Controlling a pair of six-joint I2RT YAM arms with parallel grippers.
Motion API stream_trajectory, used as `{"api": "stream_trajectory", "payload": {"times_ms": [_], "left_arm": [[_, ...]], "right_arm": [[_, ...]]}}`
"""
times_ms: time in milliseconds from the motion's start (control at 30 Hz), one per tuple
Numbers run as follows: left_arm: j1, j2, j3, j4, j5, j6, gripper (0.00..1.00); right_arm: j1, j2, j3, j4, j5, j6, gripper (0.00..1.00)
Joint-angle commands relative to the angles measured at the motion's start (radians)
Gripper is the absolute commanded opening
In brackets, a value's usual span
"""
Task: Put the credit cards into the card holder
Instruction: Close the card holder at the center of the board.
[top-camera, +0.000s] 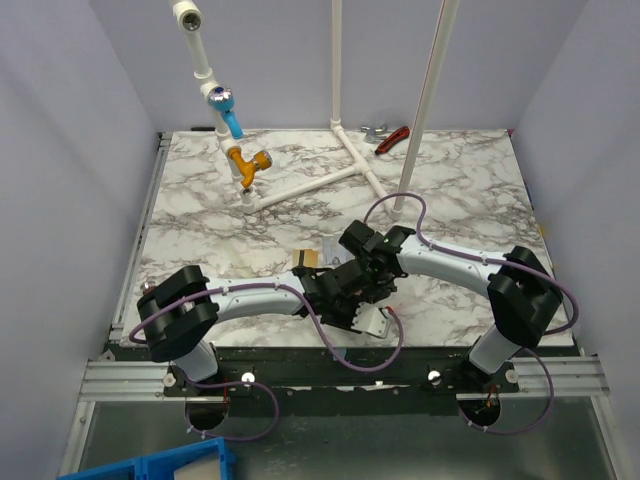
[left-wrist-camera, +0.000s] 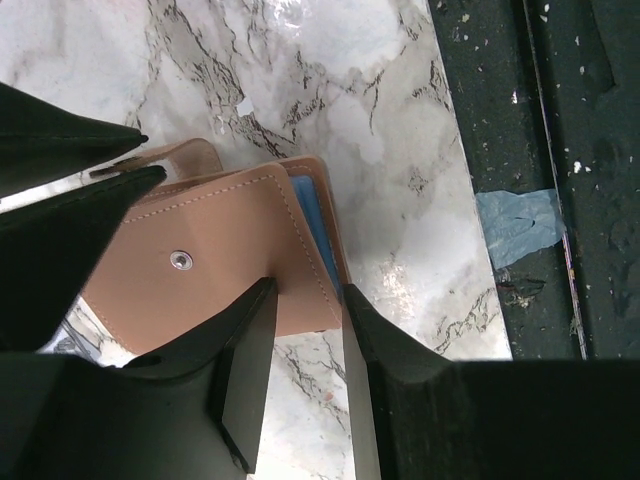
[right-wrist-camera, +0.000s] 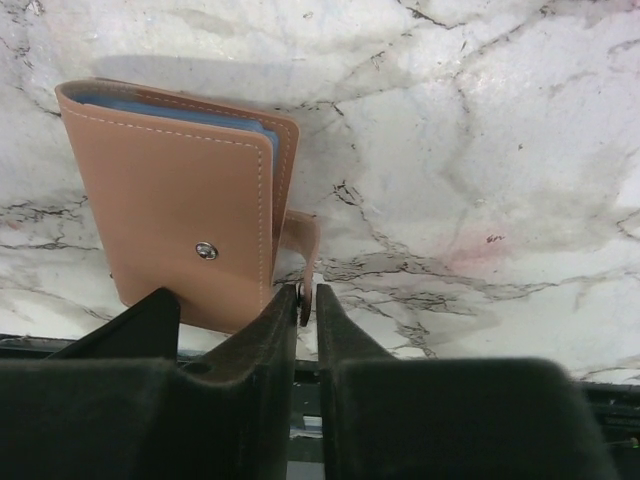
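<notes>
**At lower centre, a hold that may slip**

Overhead, the arms (top-camera: 250, 295) meet; a gold card (top-camera: 307, 257) lies on the desk (top-camera: 200, 200) just above them. Left wrist: the left end effector (left-wrist-camera: 308, 290) pinches the card holder (left-wrist-camera: 215, 260) at its lower right corner, a blue card (left-wrist-camera: 318, 235) tucked inside. Right wrist: the right end effector (right-wrist-camera: 308, 297) is nearly closed on the holder's snap tab (right-wrist-camera: 303, 245). Pulling that thin tab unevenly could twist the holder free or spill the card.
</notes>
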Motion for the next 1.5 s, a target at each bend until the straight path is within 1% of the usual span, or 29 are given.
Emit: {"api": "stream_trajectory", "payload": {"times_ms": [0, 67, 100, 300, 400, 533, 767, 800, 900, 1467], "left_arm": [[-0.007, -0.029, -0.023, -0.017, 0.039, -0.003, 0.34], [-0.008, -0.021, -0.025, -0.016, 0.037, -0.001, 0.34], [-0.006, -0.016, -0.027, -0.015, 0.037, 0.000, 0.33], [-0.007, 0.004, -0.024, -0.011, 0.037, 0.006, 0.33], [-0.007, 0.016, -0.020, -0.016, 0.037, 0.013, 0.33], [-0.007, 0.026, -0.012, -0.028, 0.043, 0.013, 0.33], [-0.008, 0.028, -0.003, -0.040, 0.044, 0.020, 0.33], [-0.008, 0.028, -0.002, -0.040, 0.044, 0.021, 0.33], [-0.008, 0.029, 0.000, -0.044, 0.043, 0.023, 0.33], [-0.008, 0.041, 0.011, -0.063, 0.050, 0.032, 0.33]], "right_arm": [[0.001, 0.009, -0.010, 0.017, 0.026, 0.016, 0.11], [0.001, 0.008, -0.006, 0.017, 0.029, 0.019, 0.01], [0.001, 0.005, -0.004, 0.018, 0.034, 0.020, 0.01], [0.002, -0.020, 0.011, 0.012, 0.033, 0.024, 0.01], [0.001, -0.019, 0.028, 0.022, -0.002, 0.012, 0.01], [0.001, 0.011, 0.051, 0.047, -0.060, -0.011, 0.01], [0.001, 0.072, 0.055, 0.106, -0.100, -0.036, 0.01], [0.001, 0.083, 0.053, 0.114, -0.131, -0.038, 0.01], [0.001, 0.103, 0.048, 0.130, -0.156, -0.048, 0.01], [-0.004, 0.112, 0.072, 0.144, -0.163, -0.063, 0.01]]}}
